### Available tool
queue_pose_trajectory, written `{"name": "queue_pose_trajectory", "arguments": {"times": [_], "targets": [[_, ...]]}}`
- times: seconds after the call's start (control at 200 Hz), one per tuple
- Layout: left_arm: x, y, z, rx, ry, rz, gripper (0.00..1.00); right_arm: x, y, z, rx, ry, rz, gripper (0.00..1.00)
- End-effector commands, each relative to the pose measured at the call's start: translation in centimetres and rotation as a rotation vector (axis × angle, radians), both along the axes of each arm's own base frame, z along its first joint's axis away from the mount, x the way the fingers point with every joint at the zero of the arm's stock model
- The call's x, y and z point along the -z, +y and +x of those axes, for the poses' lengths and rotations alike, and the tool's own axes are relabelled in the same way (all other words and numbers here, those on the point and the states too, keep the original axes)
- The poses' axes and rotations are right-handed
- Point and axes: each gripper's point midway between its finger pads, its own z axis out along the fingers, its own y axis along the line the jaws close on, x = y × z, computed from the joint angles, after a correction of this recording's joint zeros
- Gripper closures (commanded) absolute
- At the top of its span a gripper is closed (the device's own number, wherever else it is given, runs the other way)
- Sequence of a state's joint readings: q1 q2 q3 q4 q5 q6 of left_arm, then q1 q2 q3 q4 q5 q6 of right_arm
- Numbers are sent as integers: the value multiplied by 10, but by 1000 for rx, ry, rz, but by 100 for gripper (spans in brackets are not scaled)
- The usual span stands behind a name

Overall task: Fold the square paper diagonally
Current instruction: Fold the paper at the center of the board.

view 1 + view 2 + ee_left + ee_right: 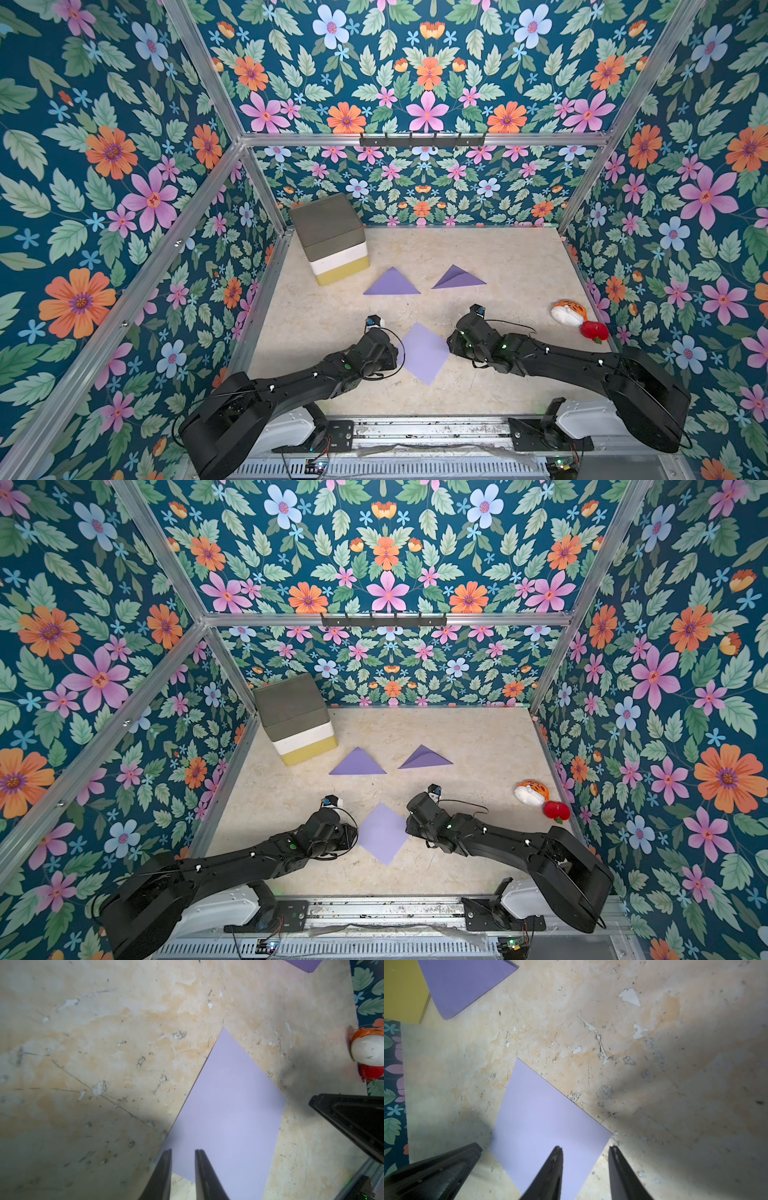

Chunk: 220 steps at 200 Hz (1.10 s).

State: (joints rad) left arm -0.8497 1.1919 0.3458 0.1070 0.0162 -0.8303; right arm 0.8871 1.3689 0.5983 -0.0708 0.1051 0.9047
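Currently, the square paper point(424, 353) is seen lying flat on the table point(498, 257), directly between the left gripper point(183, 1151) and the right gripper point(585, 1148), which are placed at two opposite corners of the sheet.

In the left wrist view, the left gripper's jaws are set close together with only a narrow gap between them. An edge of the paper is seen in that gap, under the fingertips point(204, 1167). No part of the sheet is pinched or lifted. Whether the tips touch it cannot be told.

In the right wrist view, the right gripper's jaws are parted more widely, about halfway. One finger point(554, 1167) is placed over the paper near its corner. The other is placed just past the paper's edge, over bare table. Nothing is held here either.

Two folded purple triangles point(392, 283) point(457, 279) are found well beyond both grippers, farther out on the table. A stack of foam blocks point(332, 237) is seen farther still, beyond the left gripper. A tiger toy point(569, 311) and a red toy point(594, 330), touching each other, are located off the right gripper's outer side.
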Motion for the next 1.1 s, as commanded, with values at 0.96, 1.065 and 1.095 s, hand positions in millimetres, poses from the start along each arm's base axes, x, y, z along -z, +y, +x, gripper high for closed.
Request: {"name": "queue_pose_trajectory", "arguments": {"times": [0.96, 1.065, 1.095], "targets": [[27, 12, -10, 7, 45, 123, 80, 30, -8, 2, 16, 85, -195, 60], [28, 13, -10, 9, 43, 131, 80, 33, -7, 1, 12, 97, -197, 62], [28, 13, -10, 8, 43, 131, 80, 34, -7, 0, 11, 102, -199, 62]]}}
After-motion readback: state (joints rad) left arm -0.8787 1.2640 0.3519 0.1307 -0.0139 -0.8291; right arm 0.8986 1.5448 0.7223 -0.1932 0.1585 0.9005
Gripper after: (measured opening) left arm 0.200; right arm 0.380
